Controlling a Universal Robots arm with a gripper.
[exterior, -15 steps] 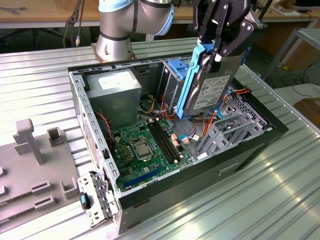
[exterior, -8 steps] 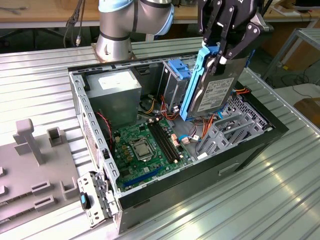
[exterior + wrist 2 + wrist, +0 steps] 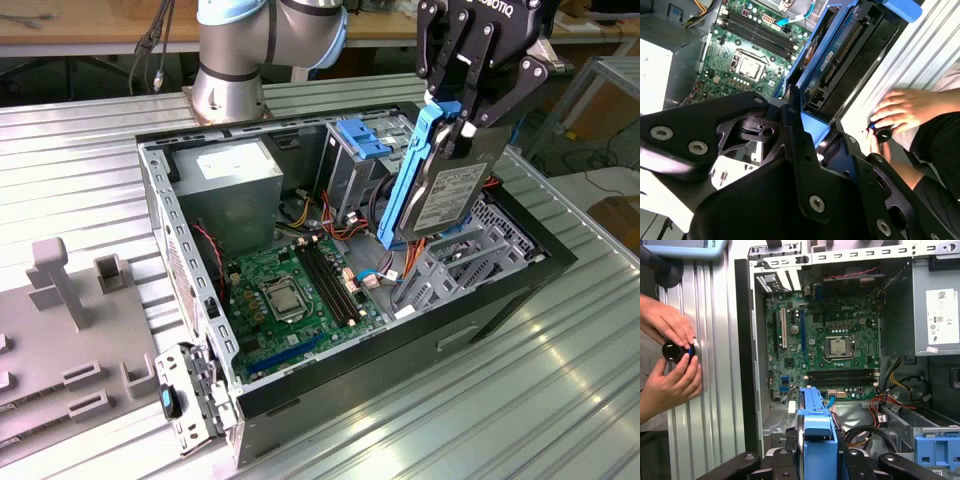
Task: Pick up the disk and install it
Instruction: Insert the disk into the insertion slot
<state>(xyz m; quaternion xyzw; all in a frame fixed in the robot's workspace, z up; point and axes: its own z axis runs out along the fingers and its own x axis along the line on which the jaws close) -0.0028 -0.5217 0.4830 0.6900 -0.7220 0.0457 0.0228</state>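
Note:
The disk [image 3: 455, 195] hangs tilted on edge over the open computer case [image 3: 500, 300], its white label facing the exterior view's right and its blue carrier frame [image 3: 410, 175] on the left side. My gripper [image 3: 458, 118] is shut on its upper end. In the first wrist view the blue carrier [image 3: 817, 425] runs out between my black fingers [image 3: 852, 462] above the motherboard. The second wrist view shows the disk [image 3: 840, 55] edge-on beyond my gripper [image 3: 807, 127].
Inside the case are a green motherboard [image 3: 290, 290], a grey power-supply box [image 3: 235, 175] and a blue-tabbed drive cage [image 3: 365, 140]. A person's hands [image 3: 670, 355] hold a small black knob on the ribbed metal table beside the case. A grey fixture [image 3: 60, 300] sits at the exterior view's left.

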